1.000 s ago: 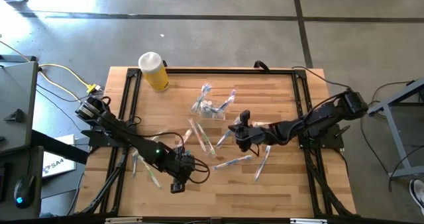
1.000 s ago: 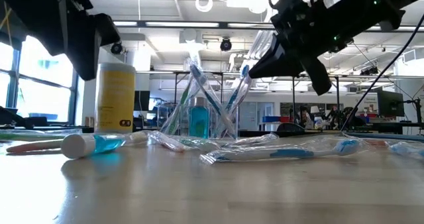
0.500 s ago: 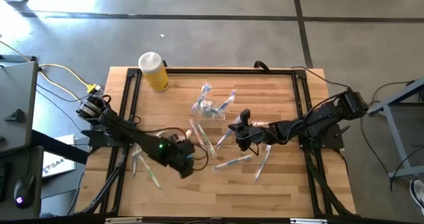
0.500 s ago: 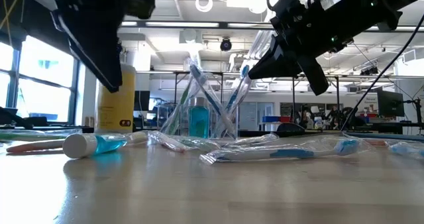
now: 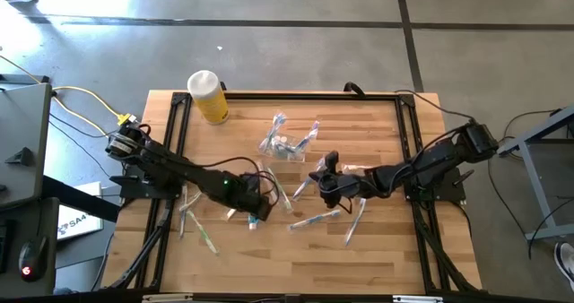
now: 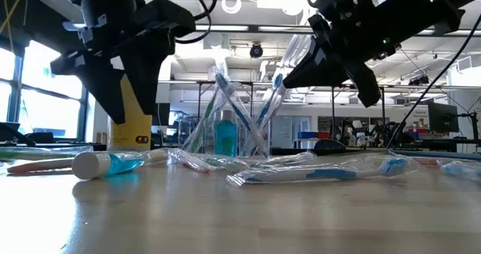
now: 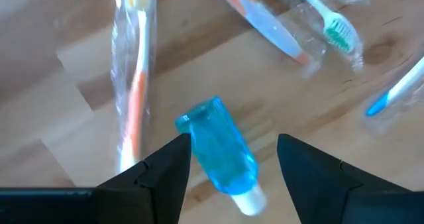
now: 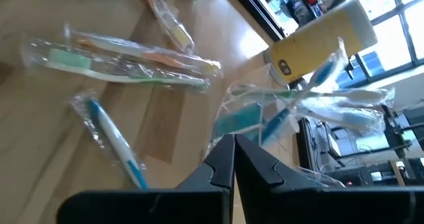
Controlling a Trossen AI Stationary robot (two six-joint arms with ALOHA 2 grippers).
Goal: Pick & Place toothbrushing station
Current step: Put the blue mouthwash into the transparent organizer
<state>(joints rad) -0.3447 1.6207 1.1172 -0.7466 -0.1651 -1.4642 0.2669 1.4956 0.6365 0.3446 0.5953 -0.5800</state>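
The cup [image 5: 284, 145] near the table's [image 5: 377, 249] far middle holds a few brushes, while most brushes [image 5: 316, 219] lie scattered, so most of the job seems left. The left gripper [image 7: 228, 159], jaws apart, hovers over a blue bottle [image 7: 222, 155]. The right gripper [image 8: 233, 144], jaws together, holds nothing.

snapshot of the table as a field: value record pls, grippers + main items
left gripper: open, poised over a small blue mouthwash bottle lying on the table
right gripper: shut, mid-table, holding nothing visible
holder cup: clear, a few wrapped toothbrushes standing in it
loose toothbrushes: wrapped, scattered flat around both grippers
yellow cylinder: white cap, far left corner of the wooden table
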